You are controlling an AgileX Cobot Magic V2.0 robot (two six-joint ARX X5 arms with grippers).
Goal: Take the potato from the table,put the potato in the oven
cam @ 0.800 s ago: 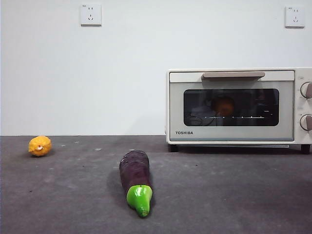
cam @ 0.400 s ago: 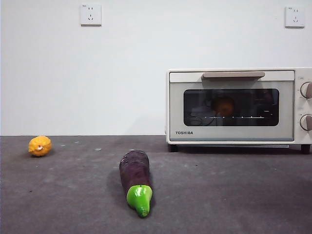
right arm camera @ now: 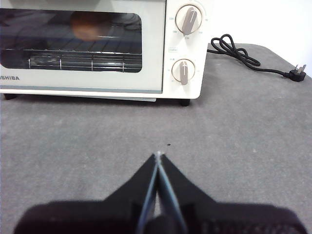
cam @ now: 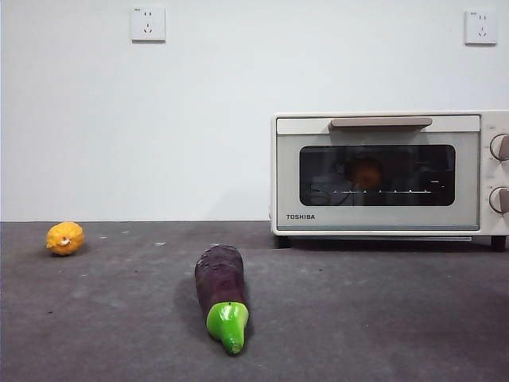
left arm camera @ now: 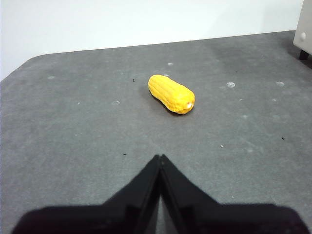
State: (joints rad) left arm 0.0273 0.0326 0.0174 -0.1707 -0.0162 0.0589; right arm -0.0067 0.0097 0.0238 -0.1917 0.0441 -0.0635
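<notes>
Nothing has moved since the earlier frame: the potato [cam: 367, 173] sits inside the closed oven [cam: 382, 171], both grippers [left arm camera: 160, 157] [right arm camera: 158, 155] are clenched empty, so nothing seems left.

Looks like a bare test lab dressed up as a kitchen: a dark grey mottled counter [cam: 382, 318] against a plain white wall [cam: 199, 119] with two white wall sockets [cam: 148, 24], one cream-white TOSHIBA toaster oven [cam: 382, 173], its black power cord [right arm camera: 253, 61] lying unplugged.
</notes>
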